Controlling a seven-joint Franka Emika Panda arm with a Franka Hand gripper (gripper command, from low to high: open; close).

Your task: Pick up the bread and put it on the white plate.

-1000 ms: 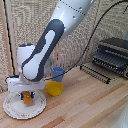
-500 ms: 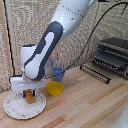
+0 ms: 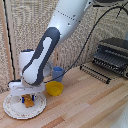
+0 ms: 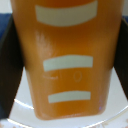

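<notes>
1. The bread (image 3: 29, 101) is a small orange-brown oblong piece, and in the exterior view it sits low over the white dish (image 3: 15, 111), between the tips of the pincer (image 3: 27, 100).
2. In the wrist view the bread (image 4: 70, 60) fills almost the whole picture: an orange surface with three pale bars across it, one above another.
3. The white dish (image 4: 22, 105) shows in the wrist view as a white curved rim around the near end of the bread, so the bread is above or on the plate; I cannot tell whether it touches.
4. The pincer is clenched on the bread, its dark fingers (image 4: 7, 60) pressing at either side of it in the wrist view.
5. The white dish lies flat on the wooden worktop (image 3: 85, 105), at the exterior view's left, with a faint pattern round its rim.
6. A yellow bowl (image 3: 54, 88) stands just beside the dish, toward the exterior view's right.
7. A blue cup (image 3: 58, 73) stands just behind the bowl.
8. The white and grey arm (image 3: 47, 47) leans down from the upper right to the dish.
9. A dark toaster oven (image 3: 112, 56) stands well apart at the exterior view's right, with a wire rack (image 3: 95, 72) in front of it.
</notes>
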